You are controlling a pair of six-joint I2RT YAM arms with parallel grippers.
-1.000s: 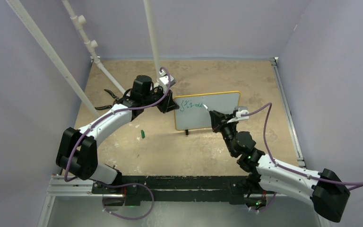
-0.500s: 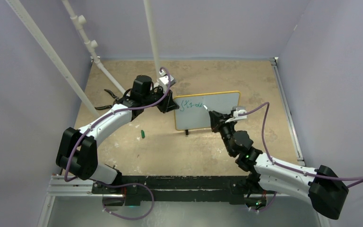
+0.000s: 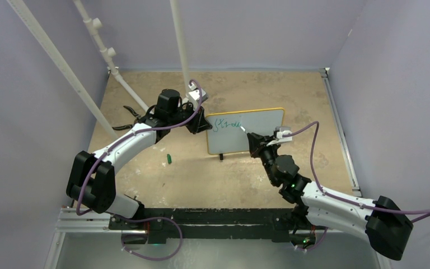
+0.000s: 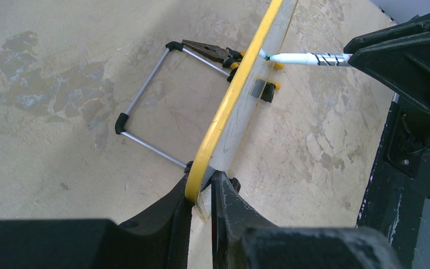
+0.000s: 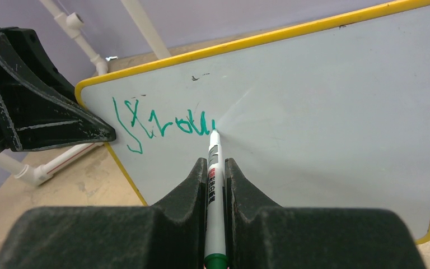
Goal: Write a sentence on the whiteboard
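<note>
Standing upright on the tan table, the whiteboard faces the arm bases, its white face ringed by a thin yellow frame, with a small black foot showing under its lower edge. At the whiteboard's left edge the left gripper is clamped on the frame, one black finger on the front face and the other on the back, so the board's rim runs straight out from between them. Behind the whiteboard, seen from the left wrist, a bent wire stand with black corner pieces lies against the table. In front of the whiteboard the right gripper is closed tight on a white marker with a green end, the barrel pinched between both fingers and pointing at the board. The marker's tip touches the white face at the right end of the sentence, a single scrawled line of green letters running across the upper left part of the whiteboard; I cannot read what it says. The rest of the whiteboard's face, to the right of and below the writing, is bare white. Left of the whiteboard and a little nearer the bases, a small green object lies on the table, too small to make out. Beyond the whiteboard, white pipes rise against the lilac wall.
</note>
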